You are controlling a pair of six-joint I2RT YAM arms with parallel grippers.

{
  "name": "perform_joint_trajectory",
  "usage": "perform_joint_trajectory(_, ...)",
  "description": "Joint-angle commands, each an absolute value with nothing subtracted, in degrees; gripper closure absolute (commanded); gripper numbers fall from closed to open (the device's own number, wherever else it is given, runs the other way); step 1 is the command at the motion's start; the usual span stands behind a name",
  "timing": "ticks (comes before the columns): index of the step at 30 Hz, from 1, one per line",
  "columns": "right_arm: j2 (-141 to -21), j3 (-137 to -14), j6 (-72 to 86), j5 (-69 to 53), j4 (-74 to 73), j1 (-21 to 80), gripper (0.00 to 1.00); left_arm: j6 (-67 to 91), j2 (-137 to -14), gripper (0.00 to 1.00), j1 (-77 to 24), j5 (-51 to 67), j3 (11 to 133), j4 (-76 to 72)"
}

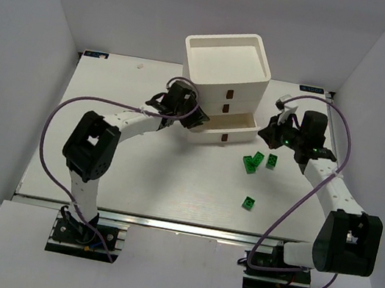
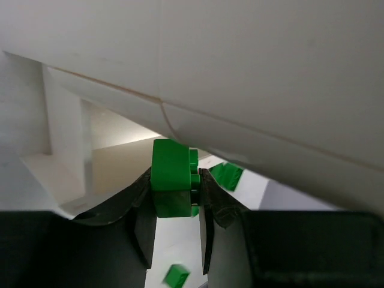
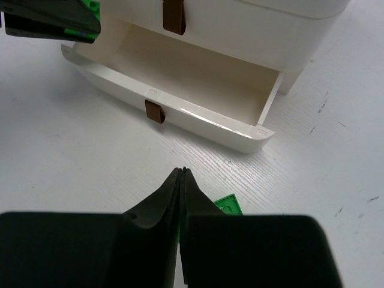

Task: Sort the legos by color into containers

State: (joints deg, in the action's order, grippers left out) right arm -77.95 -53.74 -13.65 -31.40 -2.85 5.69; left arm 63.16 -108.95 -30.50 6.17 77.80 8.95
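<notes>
The white three-tier drawer unit (image 1: 225,83) stands at the back centre, with its bottom drawer (image 1: 233,131) pulled open. My left gripper (image 1: 194,118) is at the drawer's left end, shut on a dark green lego (image 2: 170,175) held at the drawer's rim. My right gripper (image 1: 266,131) is shut and empty, just right of the open drawer. Four dark green legos lie on the table, three close together (image 1: 253,162) (image 1: 271,162) and one nearer (image 1: 248,202). In the right wrist view the open drawer (image 3: 198,114) looks empty, and one green lego (image 3: 230,205) lies beside my fingertips (image 3: 175,180).
The top tray (image 1: 193,43) of the unit is empty. White walls close in the table on the left, back and right. Purple cables loop from both arms over the table.
</notes>
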Motion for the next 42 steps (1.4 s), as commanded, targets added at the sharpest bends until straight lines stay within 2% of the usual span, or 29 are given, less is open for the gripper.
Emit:
perform_joint_trajectory(1,-76.2,-53.4,-12.9,-31.1,-0.7,5.1,0.96,69.4,-108.4,0.86,-30.8,3.1,81.3,2.7)
perform_joint_trajectory(3,-76.1,-53.4,-13.0,-31.2,-0.6,5.1,0.93,70.9,-109.2,0.74,-30.8,2.8,82.0,3.5)
perform_joint_trajectory(4,-75.9,-53.4,-13.1,-31.3,-0.6,5.0,0.86,71.3,-109.8,0.55,-30.8,3.3,82.6,3.8)
perform_joint_trajectory(6,-76.2,-53.5,-14.4,-31.9,-1.6,4.9,0.73,71.3,-110.2,0.39,-30.8,4.0,83.4,4.7)
perform_joint_trajectory(7,-76.3,-53.9,-14.9,-32.3,-2.1,4.7,0.59,71.2,-110.6,0.33,-30.8,4.8,83.6,4.8)
perform_joint_trajectory(8,-76.4,-53.8,-15.6,-32.6,-2.6,4.7,0.53,71.2,-110.7,0.26,-30.8,5.0,83.6,5.0)
perform_joint_trajectory(11,-76.9,-53.9,-17.7,-34.5,-4.2,4.5,0.47,71.4,-110.8,0.22,-30.8,6.6,83.3,4.7)
perform_joint_trajectory(17,-78.7,-54.3,-22.8,-36.1,-6.2,4.1,0.51,70.9,-108.5,0.25,-31.3,7.7,83.9,3.3)
perform_joint_trajectory(20,-82.6,-55.3,-34.2,-38.0,-12.6,4.4,0.60,68.6,-104.3,0.45,-31.3,8.2,82.9,3.3)
perform_joint_trajectory(21,-84.9,-56.1,-36.6,-37.6,-13.3,4.3,0.62,67.2,-102.9,0.61,-31.3,8.2,81.3,3.1)
perform_joint_trajectory(23,-87.2,-57.2,-37.6,-34.0,-14.7,4.1,0.60,65.4,-99.9,0.71,-30.8,8.1,79.4,4.0)
perform_joint_trajectory(25,-91.8,-61.7,-32.3,-29.7,-15.1,3.9,0.55,62.8,-94.5,0.73,-30.2,7.6,75.3,5.0)
perform_joint_trajectory(26,-93.4,-64.1,-28.7,-28.8,-19.6,3.7,0.51,62.0,-92.6,0.69,-30.2,7.1,73.7,6.0)
perform_joint_trajectory(27,-96.3,-68.2,-25.8,-27.7,-21.3,3.4,0.43,60.7,-88.4,0.61,-30.2,6.2,72.0,6.4)
perform_joint_trajectory(28,-97.4,-69.9,-23.1,-27.2,-22.9,3.3,0.39,58.3,-86.2,0.41,-30.2,4.0,69.1,7.0)
perform_joint_trajectory(29,-98.3,-71.1,-19.2,-28.3,-25.9,3.6,0.34,57.2,-84.3,0.33,-30.2,2.5,67.8,9.5)
perform_joint_trajectory(30,-99.1,-72.3,-17.3,-28.2,-26.7,3.7,0.24,55.7,-80.7,0.27,-30.2,1.3,66.5,10.5)
perform_joint_trajectory(31,-99.1,-72.5,-15.2,-27.7,-27.2,4.0,0.24,54.8,-79.0,0.20,-30.2,-1.7,63.9,12.9)
perform_joint_trajectory(35,-95.8,-70.9,-10.3,-21.1,-24.4,3.8,0.23,51.2,-71.6,0.13,-29.7,-10.5,59.6,21.9)
perform_joint_trajectory(39,-95.4,-69.8,-9.2,-10.8,-27.8,3.6,0.32,50.7,-65.0,0.08,-29.7,-19.8,55.8,32.2)
perform_joint_trajectory(42,-95.1,-68.6,-6.6,-6.7,-29.2,3.7,0.37,50.7,-62.8,0.07,-29.2,-21.7,54.0,34.3)
